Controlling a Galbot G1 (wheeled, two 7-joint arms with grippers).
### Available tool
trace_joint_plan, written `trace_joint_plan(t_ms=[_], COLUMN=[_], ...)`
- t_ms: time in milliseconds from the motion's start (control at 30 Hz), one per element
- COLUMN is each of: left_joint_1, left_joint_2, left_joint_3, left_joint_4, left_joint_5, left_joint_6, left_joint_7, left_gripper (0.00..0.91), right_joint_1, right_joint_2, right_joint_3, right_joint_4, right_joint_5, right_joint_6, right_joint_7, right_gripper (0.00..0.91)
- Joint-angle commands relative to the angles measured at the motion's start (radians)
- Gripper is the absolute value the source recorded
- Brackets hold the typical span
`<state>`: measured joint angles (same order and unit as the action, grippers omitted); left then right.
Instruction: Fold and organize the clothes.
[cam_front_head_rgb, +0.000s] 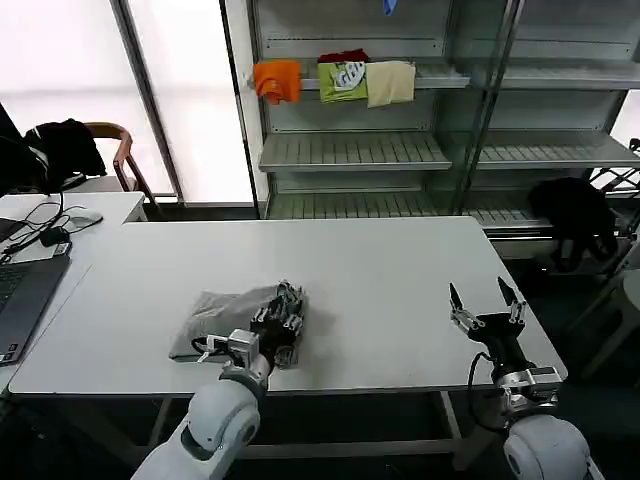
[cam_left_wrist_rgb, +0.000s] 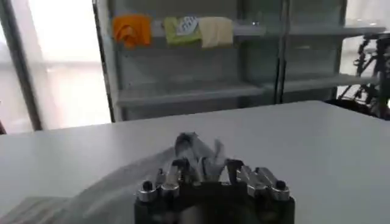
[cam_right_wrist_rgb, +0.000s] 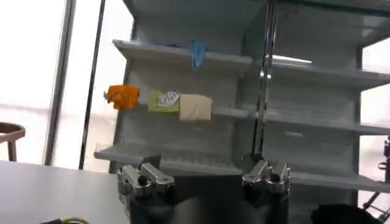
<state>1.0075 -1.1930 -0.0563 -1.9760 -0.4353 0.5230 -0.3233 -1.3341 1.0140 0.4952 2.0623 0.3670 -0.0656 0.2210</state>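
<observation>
The grey shirt (cam_front_head_rgb: 225, 315) is bunched, folding unfinished. It is pinched at its 3 o'clock edge by the left gripper (cam_front_head_rgb: 283, 318); the right gripper (cam_front_head_rgb: 486, 303) is held spread, empty.

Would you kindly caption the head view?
Left gripper pinches crumpled light grey fabric shirt on white table; right gripper waits open.
</observation>
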Motion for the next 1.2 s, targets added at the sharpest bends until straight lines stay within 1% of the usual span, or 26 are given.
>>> trace_joint_plan(t_ms=[33,100,200,233,300,333,400,433,600,733,967,1100,1200], left_joint_1=[0.03,0.056,0.106,0.119,0.127,0.127,0.122,0.11,0.097,0.066,0.08,0.088,0.095], left_joint_2=[0.003,0.023,0.087,0.116,0.148,0.174,0.193,0.205,0.195,0.145,0.104,0.111,0.127], left_joint_3=[0.035,-0.007,-0.144,-0.226,-0.333,-0.392,-0.433,-0.457,-0.453,-0.422,-0.388,-0.395,-0.407], left_joint_4=[-0.156,-0.185,-0.191,-0.157,-0.095,-0.032,0.032,0.096,0.186,0.253,0.232,0.24,0.23], left_joint_5=[0.011,-0.006,-0.002,-0.003,-0.009,-0.012,-0.011,-0.028,-0.039,-0.042,-0.053,-0.138,-0.221], left_joint_6=[-0.022,-0.027,-0.049,-0.056,-0.059,-0.075,-0.088,-0.089,-0.087,-0.08,-0.055,-0.036,0.0], left_joint_7=[0.04,0.038,0.028,0.031,0.05,0.059,0.075,0.071,0.071,0.065,0.072,0.077,0.089], left_gripper=[0.907,0.907,0.907,0.907,0.907,0.907,0.907,0.907,0.907,0.907,0.907,0.907,0.907], right_joint_1=[0.007,0.008,0.001,0.0,0.001,0.002,0.003,0.006,0.01,0.007,0.006,0.009,0.01], right_joint_2=[0.001,0.001,-0.005,-0.006,-0.007,-0.007,-0.007,-0.006,-0.007,-0.01,-0.008,-0.008,-0.009], right_joint_3=[-0.007,-0.007,0.001,0.003,0.002,0.001,-0.002,-0.004,-0.006,0.001,-0.003,-0.008,-0.009], right_joint_4=[0.0,0.001,0.001,-0.001,-0.002,-0.003,-0.002,-0.002,0.003,0.01,0.003,0.002,0.002], right_joint_5=[-0.001,-0.001,0.003,0.003,0.003,0.003,0.003,0.002,0.0,0.0,-0.001,-0.002,-0.001], right_joint_6=[-0.002,-0.002,0.002,0.004,0.003,0.004,0.004,0.004,0.0,-0.006,-0.007,-0.007,-0.008], right_joint_7=[0.001,0.002,0.001,0.001,0.001,0.001,0.001,0.001,0.001,0.001,0.001,0.0,0.001], right_gripper=[0.907,0.907,0.907,0.907,0.907,0.907,0.907,0.907,0.907,0.907,0.907,0.907,0.907])
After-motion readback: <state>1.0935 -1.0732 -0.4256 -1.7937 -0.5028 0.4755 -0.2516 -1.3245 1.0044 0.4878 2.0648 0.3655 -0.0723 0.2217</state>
